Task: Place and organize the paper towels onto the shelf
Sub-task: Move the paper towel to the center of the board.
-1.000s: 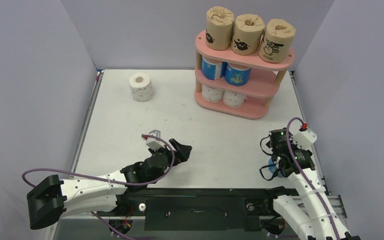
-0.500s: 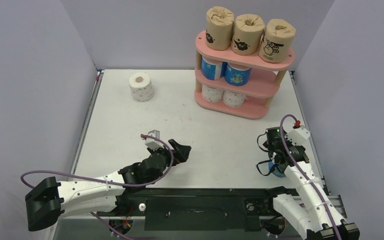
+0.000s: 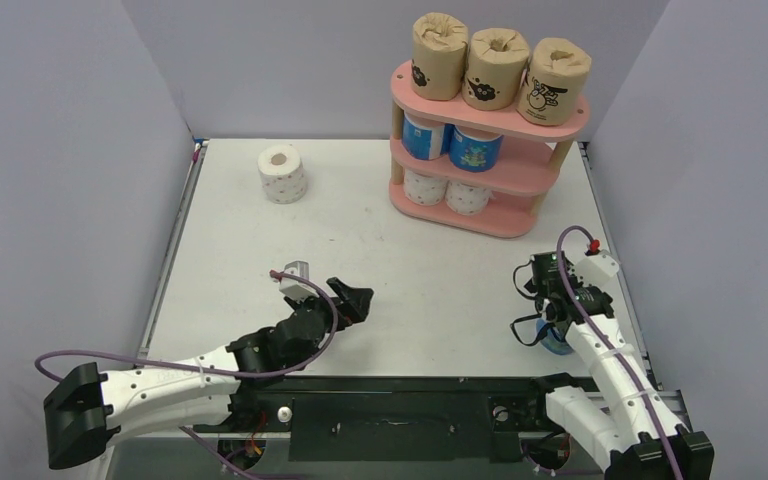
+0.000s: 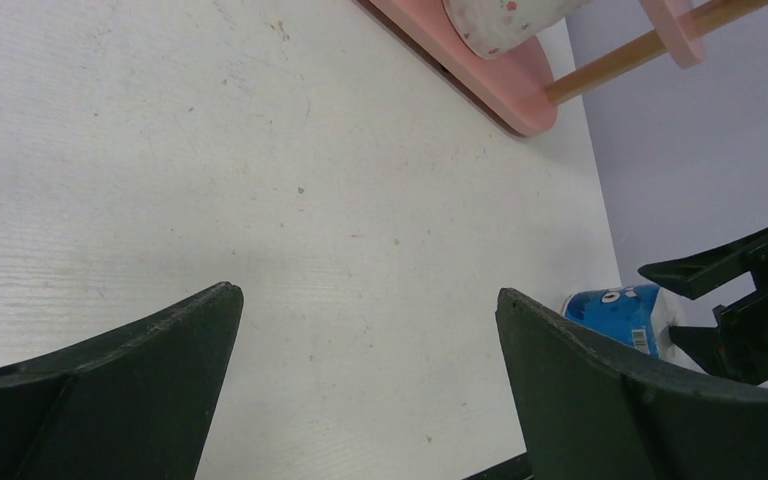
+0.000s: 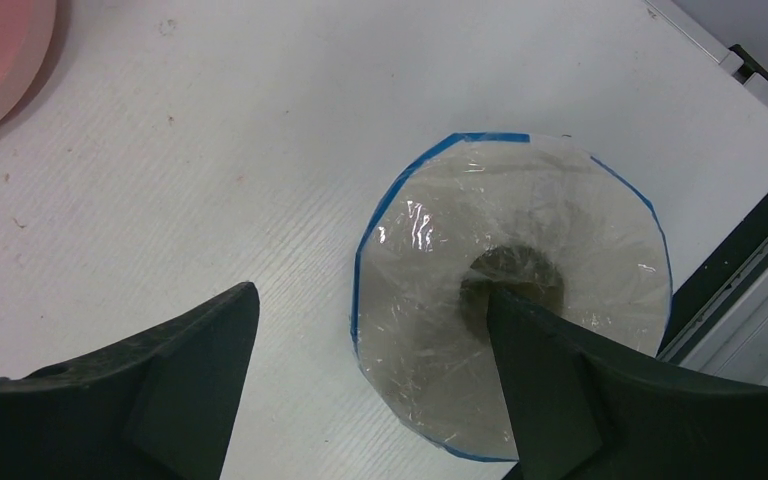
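**Right arm lowers over the loose blue roll as the left arm draws back**

Over the last second the right arm has swung its wrist in and down at the near right corner of the white surface (image 3: 380,230), while the left arm has pulled a little back towards its base. The right tool (image 5: 370,295) now hangs open above the blue-patterned wrapped paper towel roll (image 5: 430,260), which stands on end. One finger sits left of the roll and the other over its core, so nothing is gripped yet.

The left tool (image 4: 370,380) is spread wide and empty over bare surface.

The pink three-tier shelf (image 3: 500,222) holds three brown rolls (image 3: 495,68) on top, two blue rolls (image 3: 450,142) in the middle and two white dotted rolls (image 3: 447,192) below. A third white roll with pink dots (image 3: 283,173) stands far left on the surface.

Two gaps remain to fill. The blue roll looks like the next pick, though the fingers probably need centring first.
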### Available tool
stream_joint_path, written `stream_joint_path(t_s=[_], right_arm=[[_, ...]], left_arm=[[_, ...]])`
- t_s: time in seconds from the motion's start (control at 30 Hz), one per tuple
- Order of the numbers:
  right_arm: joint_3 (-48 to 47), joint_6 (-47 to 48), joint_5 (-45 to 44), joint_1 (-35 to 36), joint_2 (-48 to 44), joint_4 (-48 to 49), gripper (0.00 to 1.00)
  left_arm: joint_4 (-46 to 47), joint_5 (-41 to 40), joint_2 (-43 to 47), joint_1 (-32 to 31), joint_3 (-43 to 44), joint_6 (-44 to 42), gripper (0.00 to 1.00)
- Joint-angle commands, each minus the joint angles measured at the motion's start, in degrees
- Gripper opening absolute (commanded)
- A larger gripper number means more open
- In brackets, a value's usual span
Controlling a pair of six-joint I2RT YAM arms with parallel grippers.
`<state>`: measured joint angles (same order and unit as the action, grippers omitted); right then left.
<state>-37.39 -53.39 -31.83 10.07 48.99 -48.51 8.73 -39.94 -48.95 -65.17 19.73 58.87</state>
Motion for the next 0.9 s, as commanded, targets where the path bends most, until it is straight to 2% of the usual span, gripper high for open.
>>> stream_joint_path(t_s=[0.0,0.2,0.33,0.5,0.63,0.77,0.87], right_arm=[[1.90,-0.46,0.11,-1.27,2.32,1.64,0.79],[5.02,0.35,3.18,-1.53,2.89,6.37,0.67],[6.31,1.01,4.31,-1.50,3.88,7.70,0.57],[6.16,2.76,5.64,-1.43,2.16,8.25,0.38],[5.17,4.81,6.06,-0.11,-1.97,8.36,0.32],[2.50,8.26,9.84,5.04,-5.40,8.62,0.31],[-0.09,10.48,9.33,12.20,-8.30,9.77,0.27]], left_arm=[[-3.59,-5.11,4.02,-0.22,1.20,0.43,0.99],[-16.08,-11.21,8.60,-0.18,4.49,4.65,1.00],[-17.39,-12.85,12.29,-0.14,4.09,3.89,1.00],[-17.48,-13.19,13.17,-0.14,3.85,3.39,1.00],[-21.05,-14.88,12.91,-0.14,4.96,6.10,1.00],[-23.27,-16.96,14.35,-0.15,5.84,6.16,1.00],[-23.36,-18.14,16.13,-0.14,5.67,5.23,1.00]])
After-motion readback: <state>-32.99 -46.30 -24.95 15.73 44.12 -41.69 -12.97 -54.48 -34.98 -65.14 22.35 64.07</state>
